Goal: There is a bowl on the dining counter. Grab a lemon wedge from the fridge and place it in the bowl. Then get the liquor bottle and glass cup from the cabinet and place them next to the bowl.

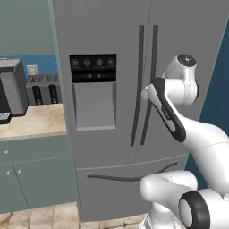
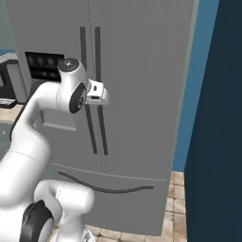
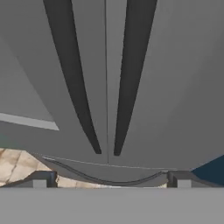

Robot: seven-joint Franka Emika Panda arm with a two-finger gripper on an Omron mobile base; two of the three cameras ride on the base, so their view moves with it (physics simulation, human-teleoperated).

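Facing the closed fridge (image 1: 134,67), whose two dark vertical handles (image 3: 103,74) run lengthwise beside the centre seam, the gripper (image 3: 111,177) sits directly in front, its jaws spread wide and empty; the lemon wedge presumably lies inside.

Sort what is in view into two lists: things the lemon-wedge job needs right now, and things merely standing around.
Needed for the job:
- fridge, both doors shut
- its two dark vertical handles
- gripper, open, facing the handles

Standing around:
- toaster on the beige worktop
- grey appliance beside it
- freezer drawer handle
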